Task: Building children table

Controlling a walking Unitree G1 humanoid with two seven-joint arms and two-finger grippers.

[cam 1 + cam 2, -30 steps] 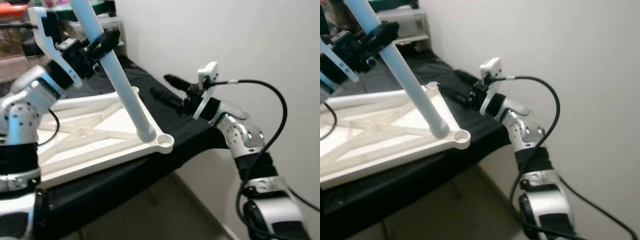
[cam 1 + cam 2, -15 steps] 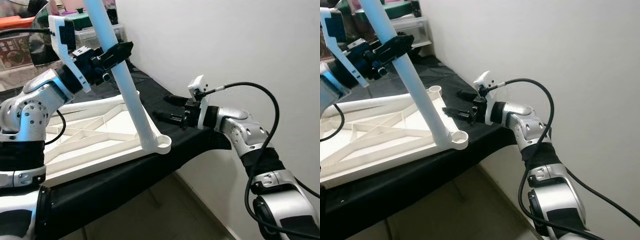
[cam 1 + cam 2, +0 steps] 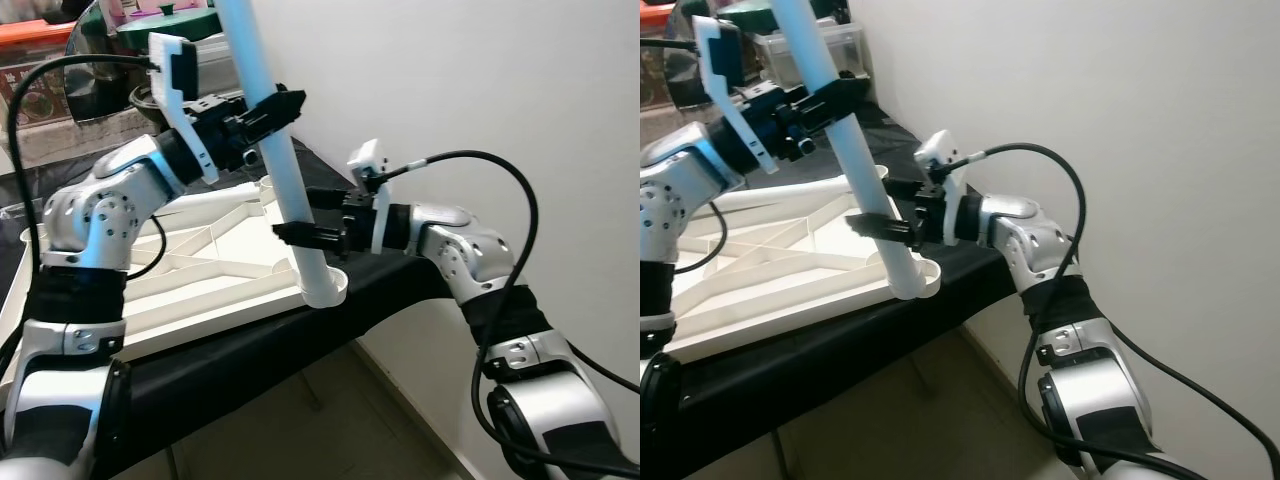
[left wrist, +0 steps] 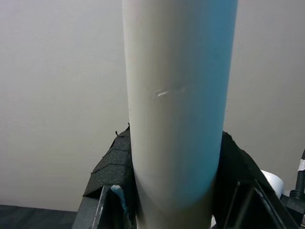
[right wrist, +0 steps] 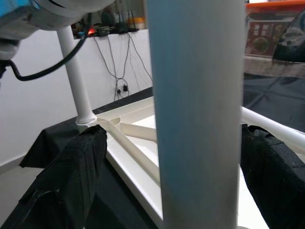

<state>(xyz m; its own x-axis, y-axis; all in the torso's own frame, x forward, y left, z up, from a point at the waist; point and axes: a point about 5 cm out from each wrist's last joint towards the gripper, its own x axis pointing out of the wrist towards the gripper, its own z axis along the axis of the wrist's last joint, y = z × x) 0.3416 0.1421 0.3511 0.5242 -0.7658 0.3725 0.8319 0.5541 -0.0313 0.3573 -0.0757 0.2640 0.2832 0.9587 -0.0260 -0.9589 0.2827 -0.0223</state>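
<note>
The step in hand looks like seating a leg into the upturned tabletop. The white table frame [image 3: 200, 270] lies ribs-up on the black-draped surface [image 3: 240, 350], across the left and centre of the head views, with a round corner socket [image 3: 327, 290] at its near right corner, close to the surface's edge. The pale blue-white table leg [image 3: 280, 160] rises from beside that socket and leans up toward the top centre of the frame; its foot is just beside the socket, not in it. The left hand [image 3: 262, 112] is clamped on the leg high up, in the upper middle of the left eye view, its black fingers [image 4: 112, 176] pressed against both sides of the tube. The right hand [image 3: 305, 215] reaches in from the right at mid-height, lower on the leg, with its padded fingers [image 5: 78, 167] spread to either side of the tube and a visible gap at the left side only, so it brackets the leg without gripping it. A second leg [image 5: 76, 81] already stands in a far corner of the frame. The next move probably calls for closing the right hand on the leg, bringing it upright over the socket, and pressing down or twisting until it seats, while keeping the frame from sliding toward the edge.
</note>
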